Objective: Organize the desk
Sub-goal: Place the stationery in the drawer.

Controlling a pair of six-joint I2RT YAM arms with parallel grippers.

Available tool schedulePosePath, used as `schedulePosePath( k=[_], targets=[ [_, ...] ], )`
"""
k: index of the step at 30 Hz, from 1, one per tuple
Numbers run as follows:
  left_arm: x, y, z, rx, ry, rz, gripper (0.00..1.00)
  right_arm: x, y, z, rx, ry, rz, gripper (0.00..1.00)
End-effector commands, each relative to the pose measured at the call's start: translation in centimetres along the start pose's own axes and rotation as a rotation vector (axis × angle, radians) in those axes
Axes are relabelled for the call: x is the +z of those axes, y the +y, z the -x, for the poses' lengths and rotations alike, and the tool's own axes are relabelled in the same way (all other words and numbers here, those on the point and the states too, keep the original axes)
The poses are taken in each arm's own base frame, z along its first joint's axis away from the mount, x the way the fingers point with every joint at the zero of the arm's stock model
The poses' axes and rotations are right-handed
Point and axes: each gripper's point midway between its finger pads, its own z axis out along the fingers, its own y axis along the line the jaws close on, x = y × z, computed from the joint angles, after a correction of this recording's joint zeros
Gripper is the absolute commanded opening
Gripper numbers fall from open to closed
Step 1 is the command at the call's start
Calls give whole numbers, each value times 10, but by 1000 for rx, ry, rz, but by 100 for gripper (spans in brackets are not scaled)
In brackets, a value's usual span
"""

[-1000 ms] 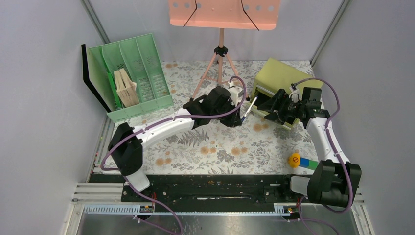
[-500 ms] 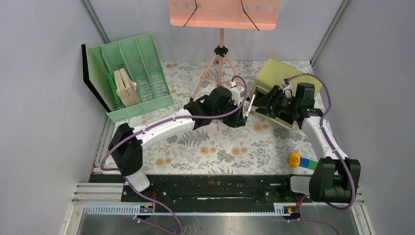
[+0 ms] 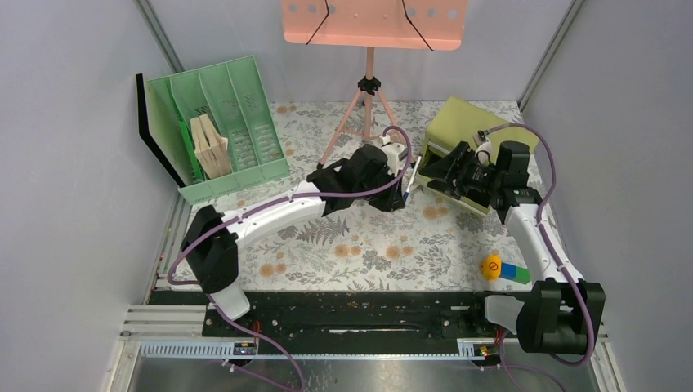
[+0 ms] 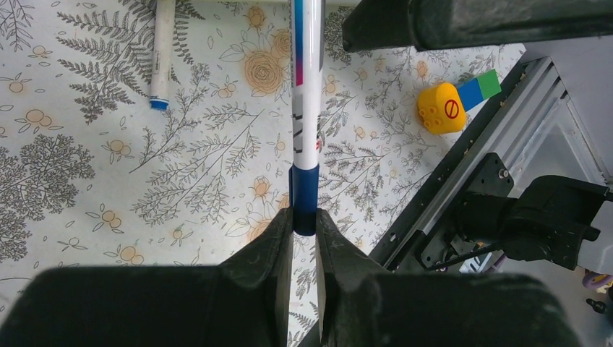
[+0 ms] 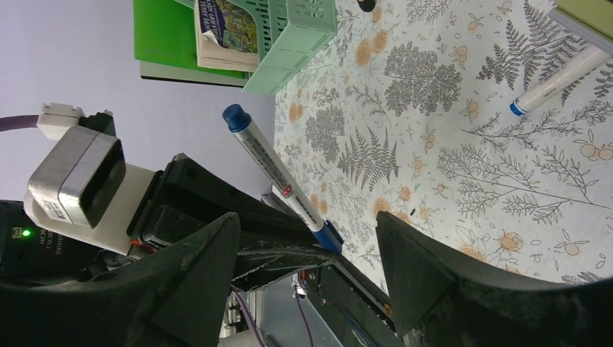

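Left gripper (image 4: 303, 217) clamps pen (image 4: 307, 108) by its blue end, over the desk (image 3: 359, 245), rear middle. Right gripper (image 5: 307, 224): jaws spread wide, just beside pen, not touching. 1 marker (image 4: 160, 54) lies flat near the box (image 3: 470, 122) front edge.

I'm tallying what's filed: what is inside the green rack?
The green rack holds a tan stack of books in one slot. The slot walls hide the lower parts of the others.
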Motion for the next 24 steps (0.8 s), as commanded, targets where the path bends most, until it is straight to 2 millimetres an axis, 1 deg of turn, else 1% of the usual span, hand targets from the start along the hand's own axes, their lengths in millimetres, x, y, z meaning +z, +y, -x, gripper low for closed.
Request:
schedulePosePath(
  k=[1, 4, 5, 8, 10, 12, 14, 15, 17, 19, 22, 24],
  targets=[
    [-5, -21, 23, 25, -50, -55, 0, 2, 13, 0, -34, -3, 44, 77],
    [-3, -30, 17, 55, -32, -86, 0, 8, 11, 0, -22, 15, 35, 74],
    [-3, -34, 14, 62, -25, -98, 0, 14, 15, -8, -27, 45, 42, 71],
    [-2, -39, 9, 72, -11, -114, 0, 23, 13, -10, -12, 65, 24, 61],
    [-2, -41, 8, 75, -9, -118, 0, 27, 10, -11, 5, 77, 14, 47],
    [-3, -42, 6, 78, -7, -116, 0, 29, 12, -9, 12, 82, 26, 30],
    [-3, -40, 6, 81, -6, -106, 3, 30, 14, -8, 11, 82, 28, 19],
    [-4, -38, 6, 82, -9, -94, 8, 29, 14, -8, 11, 80, 26, 13],
    [-6, -32, 7, 78, -19, -57, 26, 29, 16, -7, 3, 79, 27, 9],
    [-9, -23, 8, 78, -40, -7, 40, 29, 16, -8, 1, 80, 29, 5],
    [-17, -15, 12, 82, -73, 44, 54, 29, 16, -7, 1, 81, 29, 3],
    [-22, -8, 15, 85, -93, 78, 59, 29, 15, -7, 4, 81, 26, 2]
  ],
)
